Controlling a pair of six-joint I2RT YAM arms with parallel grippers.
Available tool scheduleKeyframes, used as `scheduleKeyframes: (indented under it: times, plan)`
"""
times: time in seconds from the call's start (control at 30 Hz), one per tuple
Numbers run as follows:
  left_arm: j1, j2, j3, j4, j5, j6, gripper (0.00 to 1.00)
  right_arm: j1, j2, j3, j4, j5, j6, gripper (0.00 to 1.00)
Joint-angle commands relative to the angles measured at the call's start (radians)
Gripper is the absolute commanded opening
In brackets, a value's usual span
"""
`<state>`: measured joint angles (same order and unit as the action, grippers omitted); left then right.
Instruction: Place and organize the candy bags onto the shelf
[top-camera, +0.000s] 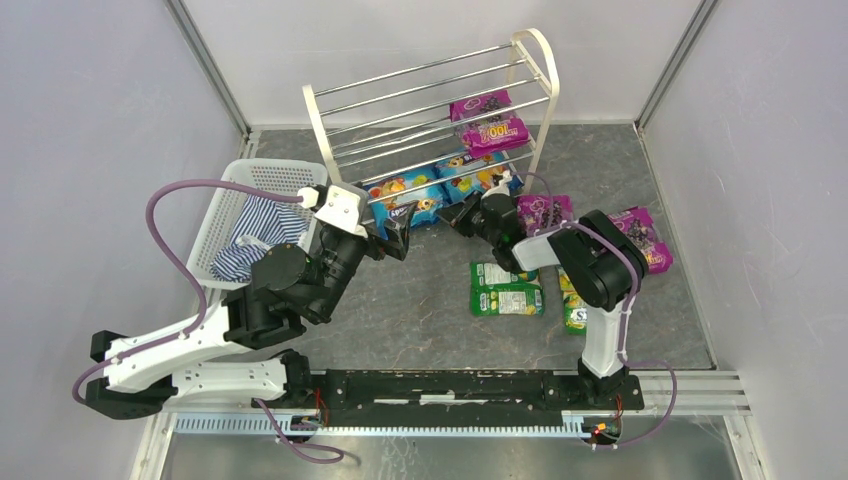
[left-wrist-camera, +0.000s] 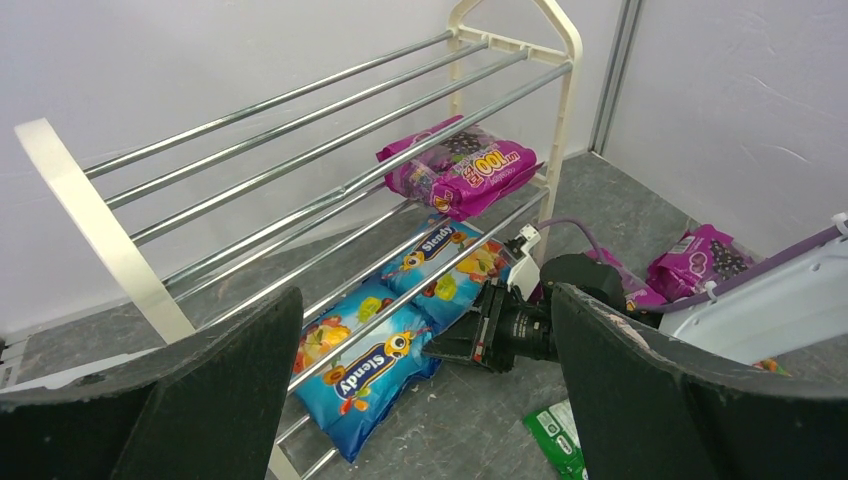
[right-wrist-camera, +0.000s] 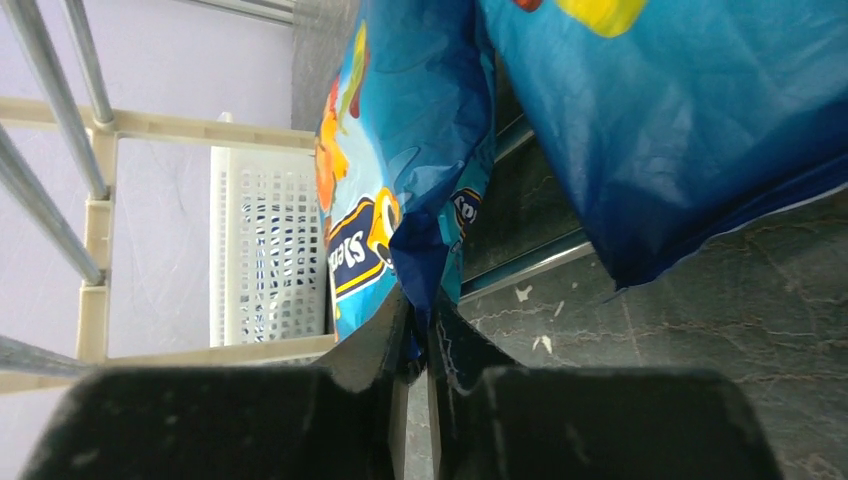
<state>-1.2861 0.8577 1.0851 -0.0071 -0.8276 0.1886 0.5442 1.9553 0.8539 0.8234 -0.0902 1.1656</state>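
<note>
Right fingers (right-wrist-camera: 366, 358) on blue bag (right-wrist-camera: 408, 140) edge

A: What is obscured in the top view?
B: The right arm (top-camera: 600, 270) covers part of one green-yellow bag (top-camera: 574, 315).
A: And in the right wrist view?
B: The frame edge crops the nipped blue bag (right-wrist-camera: 400, 140) and the neighbouring blue bag (right-wrist-camera: 660, 130).

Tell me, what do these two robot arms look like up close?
The left arm and right arm both mix white shell segments with chunky black joints. A mauve cable runs along each. The left tool and right tool are matte black, each with two broad, tapering fingers.
</note>
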Motion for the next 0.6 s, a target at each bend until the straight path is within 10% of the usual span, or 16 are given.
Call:
scheduleKeyframes:
  times: [0.0, 0.23, 0.57]
  plan:
    - [-0.001, 0.000, 0.006, 0.021, 0.004, 0.003, 1.00, -0.028, 0.008, 0.033, 0.013, 0.037, -0.038, 0.11]
    - [-0.001, 0.000, 0.006, 0.021, 0.005, -0.001, 1.00, -0.040, 0.030, 0.165, -0.142, 0.007, -0.180, 0.05]
    - [-0.001, -0.004, 0.001, 0.021, 0.008, -0.009, 1.00, -0.036, -0.327, -0.214, -0.202, -0.079, -0.300, 0.50]
